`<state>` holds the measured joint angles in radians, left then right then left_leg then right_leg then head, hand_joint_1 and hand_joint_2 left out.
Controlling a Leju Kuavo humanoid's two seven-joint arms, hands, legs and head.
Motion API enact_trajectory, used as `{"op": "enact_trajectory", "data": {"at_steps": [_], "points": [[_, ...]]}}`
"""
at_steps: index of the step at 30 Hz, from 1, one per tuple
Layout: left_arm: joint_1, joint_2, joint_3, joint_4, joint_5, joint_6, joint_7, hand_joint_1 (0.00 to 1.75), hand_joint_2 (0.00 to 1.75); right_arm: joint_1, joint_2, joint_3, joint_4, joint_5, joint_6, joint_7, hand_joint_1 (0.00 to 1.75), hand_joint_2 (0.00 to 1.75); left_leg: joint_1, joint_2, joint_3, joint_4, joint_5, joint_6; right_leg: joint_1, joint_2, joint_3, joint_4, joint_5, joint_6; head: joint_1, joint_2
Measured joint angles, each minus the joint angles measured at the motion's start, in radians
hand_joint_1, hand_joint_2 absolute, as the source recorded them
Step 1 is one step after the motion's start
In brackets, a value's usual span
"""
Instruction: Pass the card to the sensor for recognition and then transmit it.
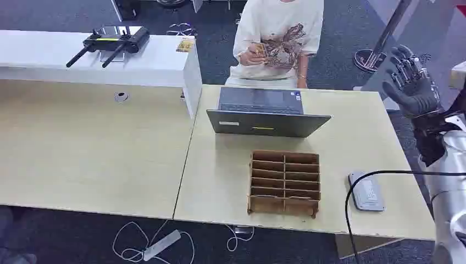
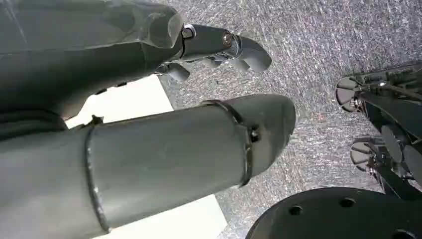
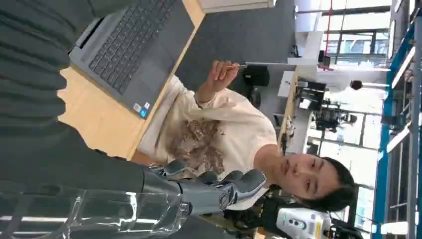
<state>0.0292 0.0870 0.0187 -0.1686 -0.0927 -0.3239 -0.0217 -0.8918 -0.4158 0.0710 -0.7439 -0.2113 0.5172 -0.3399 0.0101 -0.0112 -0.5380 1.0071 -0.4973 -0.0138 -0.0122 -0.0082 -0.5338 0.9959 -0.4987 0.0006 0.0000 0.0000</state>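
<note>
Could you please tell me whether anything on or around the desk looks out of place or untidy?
Mostly tidy. A black cable loops over the desk's front edge beside the grey sensor, and a white power strip with loose cords lies on the floor below. The wooden organizer and laptop sit square.

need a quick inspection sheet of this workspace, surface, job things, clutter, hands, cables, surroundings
surface: light wooden table, two tops butted together
job's things: card held by the seated person; grey sensor pad near the table's right edge
clutter: open laptop; wooden slotted rack; black device with antennas on the white counter
hands: right hand raised, open, empty; left hand hanging over the carpet, empty
cables: black cable looping over the sensor pad; power strip on the floor
surroundings: grey carpet, office beyond
</note>
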Motion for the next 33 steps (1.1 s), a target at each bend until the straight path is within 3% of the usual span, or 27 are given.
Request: {"op": "enact_trajectory", "data": {"at_steps": [4, 8, 11, 28, 30, 33], "points": [[0.0, -0.001, 0.0, 0.0, 0.0, 0.0, 0.005, 0.0, 0.0, -0.007, 0.0, 0.011, 0.008, 0.038, -0.083, 0.012, 0.0, 1.75, 0.0, 0.0, 0.0, 0.0, 0.0, 0.0, 0.0, 0.0, 0.0, 0.0, 0.0, 0.0, 0.0, 0.0], [-0.001, -0.003, 0.0, 0.0, 0.002, 0.003, 0.012, 0.0, 0.0, -0.015, 0.005, 0.05, -0.005, 0.173, -0.319, 0.027, 0.0, 1.75, 0.0, 0.0, -0.001, 0.0, 0.0, 0.0, 0.0, 0.0, 0.0, 0.0, 0.0, 0.0, 0.0, 0.0], [-0.001, -0.003, 0.0, 0.0, 0.002, 0.004, 0.014, 0.0, 0.0, -0.023, 0.026, 0.092, -0.029, 0.266, -0.419, 0.058, 0.0, 1.75, 0.0, 0.001, 0.0, 0.0, 0.0, 0.0, 0.0, 0.001, -0.001, 0.001, 0.0, 0.0, 0.0, 0.0], [-0.002, -0.007, 0.0, 0.0, 0.002, 0.006, 0.014, 0.0, 0.0, -0.041, 0.062, 0.146, -0.057, 0.283, -0.446, 0.067, 0.0, 1.75, 0.0, -0.001, -0.001, 0.001, 0.0, 0.0, 0.0, -0.001, -0.001, 0.001, 0.0, 0.0, 0.0, 0.0], [-0.002, -0.008, 0.0, 0.0, 0.002, 0.006, 0.016, 0.0, 0.0, -0.043, 0.064, 0.15, -0.057, 0.327, -0.478, 0.071, 0.0, 1.75, 0.0, -0.001, -0.001, 0.001, 0.0, 0.0, 0.0, -0.001, -0.001, 0.001, 0.0, 0.0, 0.0, 0.0], [-0.003, -0.008, 0.0, 0.0, 0.0, 0.009, 0.024, 0.0, 0.0, -0.054, 0.084, 0.177, -0.058, 0.442, -0.59, 0.099, 0.0, 1.75, 0.0, 0.001, -0.001, 0.001, 0.0, 0.0, 0.0, 0.001, -0.001, 0.002, 0.0, 0.0, 0.0, 0.0]]}}
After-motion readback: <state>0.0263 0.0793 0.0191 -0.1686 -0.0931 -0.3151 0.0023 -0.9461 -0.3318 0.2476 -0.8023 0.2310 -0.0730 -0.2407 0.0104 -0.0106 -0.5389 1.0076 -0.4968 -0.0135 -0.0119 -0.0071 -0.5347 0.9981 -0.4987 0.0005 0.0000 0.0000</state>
